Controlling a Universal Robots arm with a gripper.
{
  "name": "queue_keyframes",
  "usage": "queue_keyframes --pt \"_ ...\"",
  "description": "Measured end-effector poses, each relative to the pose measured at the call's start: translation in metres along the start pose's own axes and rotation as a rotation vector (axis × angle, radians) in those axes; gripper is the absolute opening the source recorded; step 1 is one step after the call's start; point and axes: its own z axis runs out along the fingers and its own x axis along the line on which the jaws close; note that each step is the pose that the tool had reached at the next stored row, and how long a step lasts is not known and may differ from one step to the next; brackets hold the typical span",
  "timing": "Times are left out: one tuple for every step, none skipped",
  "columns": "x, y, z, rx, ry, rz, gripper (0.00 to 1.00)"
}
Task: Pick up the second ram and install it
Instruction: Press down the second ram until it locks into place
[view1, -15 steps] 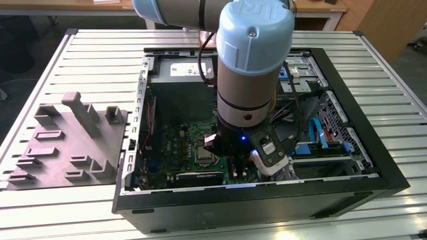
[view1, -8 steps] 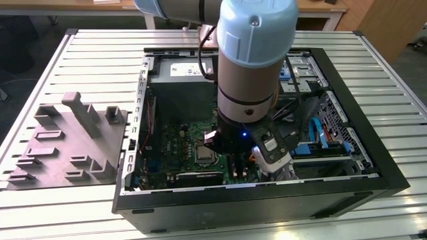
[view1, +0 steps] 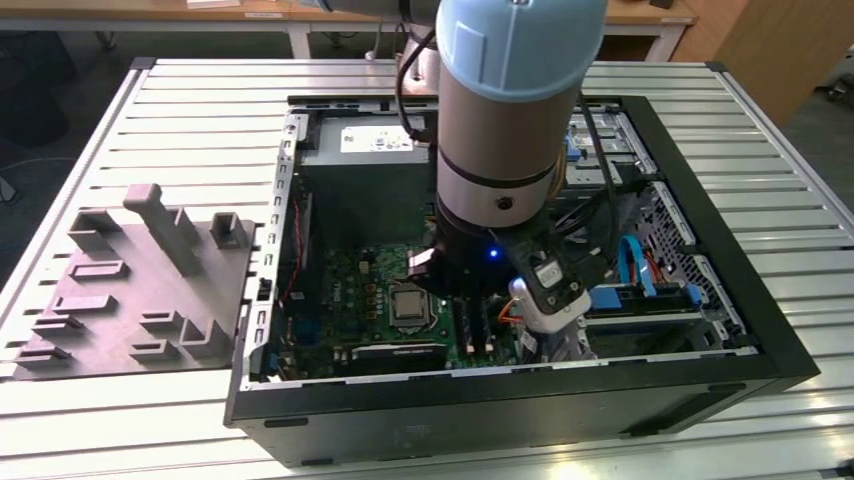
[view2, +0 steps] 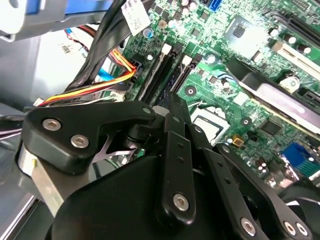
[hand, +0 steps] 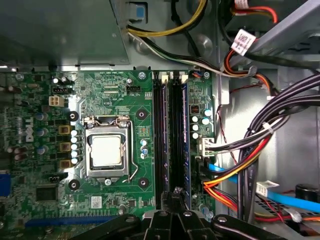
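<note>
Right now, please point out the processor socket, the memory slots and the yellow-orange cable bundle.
processor socket (hand: 106, 151): first wrist view, on its silver centre.
memory slots (hand: 172, 140): first wrist view, mid-length.
yellow-orange cable bundle (view2: 95, 89): second wrist view, on an orange wire.

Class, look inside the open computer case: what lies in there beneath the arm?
Inside the computer case lies a green motherboard with a processor socket, memory slots and cable bundles. The arm hides the rest.

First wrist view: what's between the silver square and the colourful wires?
Long black memory slots on the green board, in the first wrist view.
</note>
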Motion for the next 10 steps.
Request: queue_keyframes --pt "-0.0001 0.0001 -0.0021 0.0003 -0.0001 0.000 0.10" --pt "-0.0001 0.0002 -0.0035 0.0009 0.0000 0.000 0.10" --pt "-0.0002 0.0003 -0.0036 0.0015 -0.0002 0.000 0.10" --pt "-0.0002 0.0003 -0.0036 0.0017 -0.0002 0.000 0.10" --pt "-0.0002 0.0003 -0.0036 0.0019 -0.0002 0.000 0.10" --pt "-0.0002 0.0002 -0.0036 0.0020 -0.0002 0.000 0.10" --pt "-0.0001 0.0003 -0.0037 0.0021 -0.0002 0.000 0.10" --pt "-0.0001 0.0007 -0.0038 0.0023 -0.0001 0.000 0.10" --pt "0.0000 0.0016 -0.0037 0.0024 -0.0002 0.000 0.10" --pt "0.0000 0.0033 -0.0037 0.0024 -0.0001 0.000 0.10"
